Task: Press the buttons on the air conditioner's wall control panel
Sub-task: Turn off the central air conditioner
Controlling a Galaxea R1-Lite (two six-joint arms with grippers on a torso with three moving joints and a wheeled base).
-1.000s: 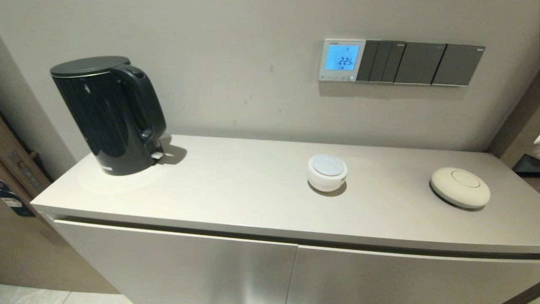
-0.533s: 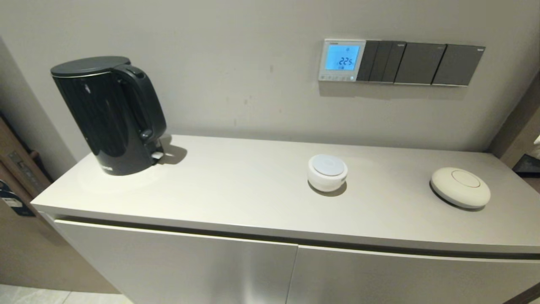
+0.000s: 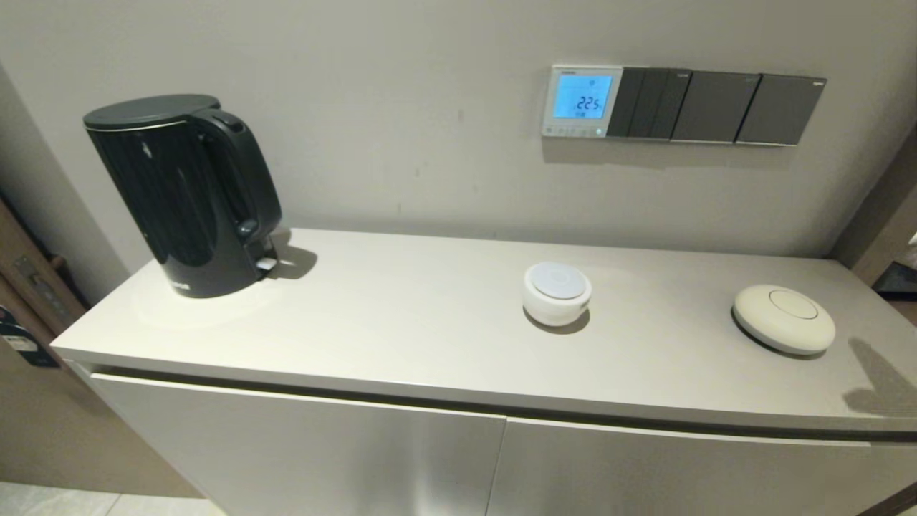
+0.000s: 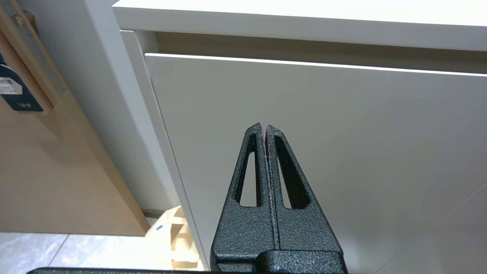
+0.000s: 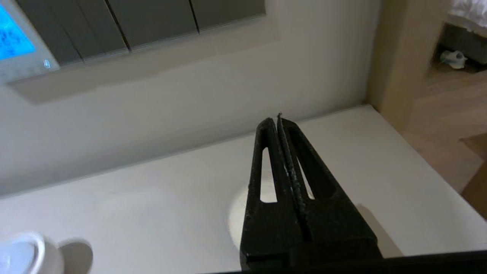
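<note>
The wall control panel (image 3: pixel 582 100) is a small white-framed thermostat on the wall above the cabinet, its screen lit blue with digits. The buttons (image 3: pixel 573 131) form a row of tiny pale dots along its bottom edge. Neither gripper shows in the head view. In the right wrist view my right gripper (image 5: pixel 276 120) is shut and empty, above the cabinet top's right end, well below and to the right of the panel (image 5: pixel 15 45) and its buttons (image 5: pixel 26 70). My left gripper (image 4: pixel 264 127) is shut and empty, low in front of the cabinet door.
Dark grey switch plates (image 3: pixel 716 106) adjoin the panel's right side. On the cabinet top (image 3: pixel 401 322) stand a black kettle (image 3: pixel 183 193) at the left, a white round pot (image 3: pixel 557 292) in the middle and a flat cream disc (image 3: pixel 784 318) at the right, under my right gripper.
A dark shadow has appeared on the cabinet top's front right corner. The panel still shows the same digits.
</note>
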